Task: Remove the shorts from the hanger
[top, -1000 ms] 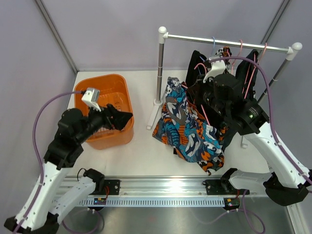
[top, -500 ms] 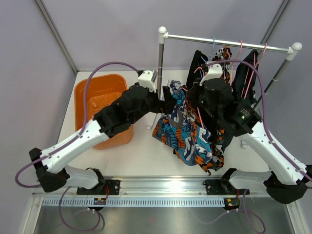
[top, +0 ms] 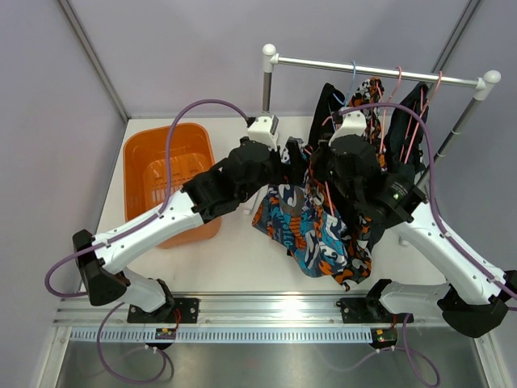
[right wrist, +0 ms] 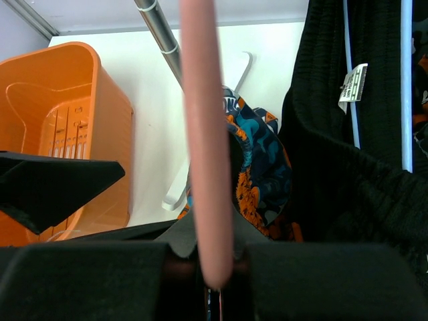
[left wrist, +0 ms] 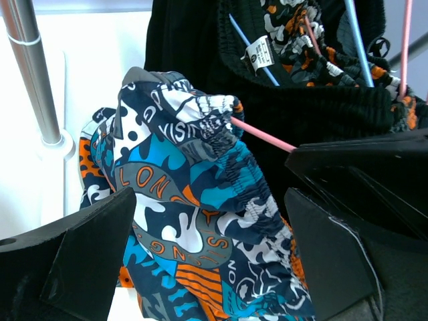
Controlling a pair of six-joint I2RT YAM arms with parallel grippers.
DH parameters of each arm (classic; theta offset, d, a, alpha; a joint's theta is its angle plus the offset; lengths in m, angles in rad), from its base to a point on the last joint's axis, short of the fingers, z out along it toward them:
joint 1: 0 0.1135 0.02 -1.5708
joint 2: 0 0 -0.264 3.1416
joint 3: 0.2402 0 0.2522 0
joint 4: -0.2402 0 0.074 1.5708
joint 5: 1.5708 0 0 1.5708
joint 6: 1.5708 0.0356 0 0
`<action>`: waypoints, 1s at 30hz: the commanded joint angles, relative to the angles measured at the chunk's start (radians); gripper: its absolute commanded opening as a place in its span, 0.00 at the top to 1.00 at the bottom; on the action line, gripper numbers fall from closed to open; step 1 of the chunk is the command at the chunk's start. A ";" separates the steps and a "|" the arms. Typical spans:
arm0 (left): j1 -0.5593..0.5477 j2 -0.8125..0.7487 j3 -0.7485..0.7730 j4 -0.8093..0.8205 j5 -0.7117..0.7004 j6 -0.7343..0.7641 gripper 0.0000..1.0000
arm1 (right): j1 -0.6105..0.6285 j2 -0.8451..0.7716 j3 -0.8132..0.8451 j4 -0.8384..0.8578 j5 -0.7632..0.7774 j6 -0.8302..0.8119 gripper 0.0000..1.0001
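The teal-blue/orange patterned shorts [top: 317, 230] hang from a pink hanger [top: 328, 196] in front of the rack. My right gripper [top: 329, 184] is shut on that pink hanger [right wrist: 204, 134], which runs up between its jaws [right wrist: 217, 267]. My left gripper [top: 295, 162] is open. Its fingers stand on either side of the patterned shorts [left wrist: 194, 200] near the waistband, with the gripper's middle [left wrist: 210, 221] over the cloth. The plain black shorts [left wrist: 321, 114], the camouflage shorts [left wrist: 301, 33] and the dark navy shorts [top: 412, 113] hang on the rail behind.
An orange basket [top: 137, 158] stands at the left of the table. The clothes rack has a steel rail [top: 380, 73], an upright pole [left wrist: 33, 73] and a white foot [top: 260, 171]. A blue hanger [left wrist: 251, 47] holds the black shorts.
My left arm has swung from over the orange basket to the right, up to the patterned shorts, gripper open. My right gripper has kept hold of the pink hanger and shifted slightly down.
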 commanded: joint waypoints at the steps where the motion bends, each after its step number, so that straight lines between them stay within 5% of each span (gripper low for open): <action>1: -0.004 0.013 0.036 0.082 -0.021 -0.023 0.01 | 0.023 -0.001 0.012 0.060 0.053 0.018 1.00; 21: -0.007 0.067 0.009 0.118 0.043 -0.037 0.08 | 0.055 0.033 0.052 0.051 0.080 0.015 1.00; 26: -0.007 0.067 -0.006 0.122 0.031 -0.037 0.23 | 0.060 0.024 0.046 0.051 0.080 0.019 1.00; 30: -0.007 0.068 -0.013 0.122 0.020 -0.030 0.44 | 0.062 0.021 0.044 0.048 0.073 0.022 1.00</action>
